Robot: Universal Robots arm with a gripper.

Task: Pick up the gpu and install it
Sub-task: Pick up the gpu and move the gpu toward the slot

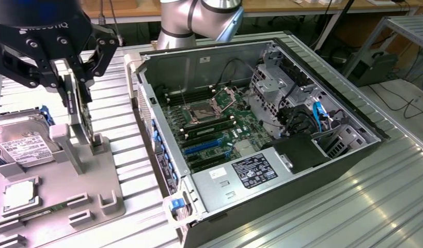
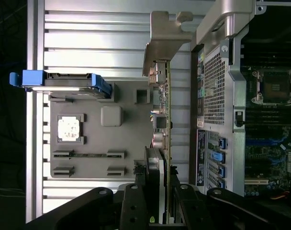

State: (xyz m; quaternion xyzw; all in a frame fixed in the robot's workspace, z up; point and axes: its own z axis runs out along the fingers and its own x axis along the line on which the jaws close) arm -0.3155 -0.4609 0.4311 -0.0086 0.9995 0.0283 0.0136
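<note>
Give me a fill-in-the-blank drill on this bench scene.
The thin, flat black gpu card is held ___ above the grey plastic holder.
The black gripper holds the top of the ___.
The silver hard drive carries a ___ label.
The metal computer case lies with its side ___.
Missing words: upright; gpu card; white; open.

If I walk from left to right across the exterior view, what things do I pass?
hard drive → gpu → open computer case
</note>
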